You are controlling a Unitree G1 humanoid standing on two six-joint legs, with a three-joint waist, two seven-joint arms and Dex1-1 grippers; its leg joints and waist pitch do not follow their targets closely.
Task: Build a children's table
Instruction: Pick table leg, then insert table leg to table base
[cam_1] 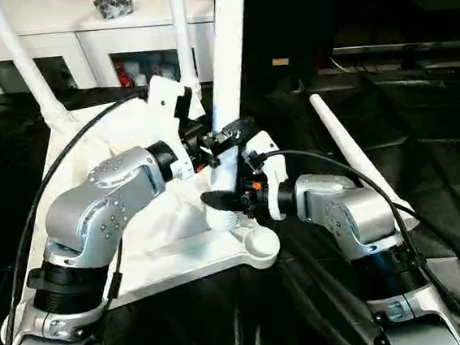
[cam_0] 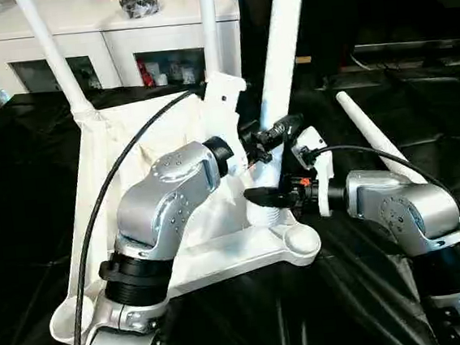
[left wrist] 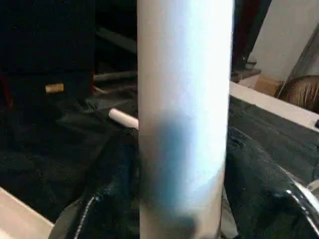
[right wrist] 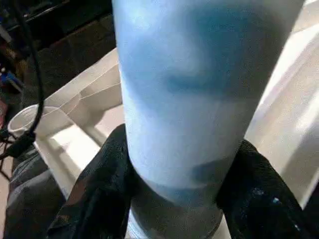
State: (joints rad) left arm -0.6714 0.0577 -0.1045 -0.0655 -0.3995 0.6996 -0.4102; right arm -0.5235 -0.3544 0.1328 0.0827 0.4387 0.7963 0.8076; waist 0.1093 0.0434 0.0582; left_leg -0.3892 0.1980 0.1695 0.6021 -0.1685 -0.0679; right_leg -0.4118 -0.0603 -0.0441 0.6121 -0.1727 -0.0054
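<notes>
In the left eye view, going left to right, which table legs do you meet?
Far-left upright leg → second upright leg → the thick leg both grippers are working on, near the tabletop's corner → the loose leg lying on the black cloth.

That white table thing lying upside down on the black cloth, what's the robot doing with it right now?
The robot is fitting legs to the upturned tabletop. Two legs already stand in the far corner sockets. Both grippers are on a third leg, upright beside a near corner socket: the right gripper clasps it low, just above the socket, with a finger on each side, and the left gripper meets it higher up. The fourth leg lies loose on the black cloth to the robot's right.
</notes>
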